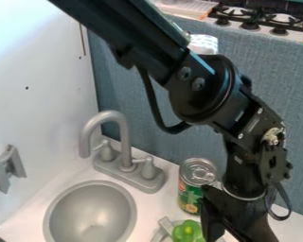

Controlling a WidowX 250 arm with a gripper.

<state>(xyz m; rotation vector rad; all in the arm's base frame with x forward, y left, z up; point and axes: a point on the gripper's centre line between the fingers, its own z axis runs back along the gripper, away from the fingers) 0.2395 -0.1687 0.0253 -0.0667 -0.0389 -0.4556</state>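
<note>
The black gripper [228, 232] hangs at the lower right, its fingers apart and pointing down to the bottom edge. White surface shows between them. Just left of the nearer finger lies a green toy pepper [189, 231], partly cut off by the bottom edge, with a grey metallic-looking piece [165, 228] beside it. Behind the pepper, a green-labelled can [191, 194] stands upright, close to the gripper's left side; the gripper hides part of its right edge.
A grey sink basin [91, 215] is at the lower left, with a grey faucet [123, 142] and its handles behind it. A blue-grey partition [243, 75] stands behind the counter, and a stovetop [262, 19] lies beyond. A white wall [34, 94] borders the left.
</note>
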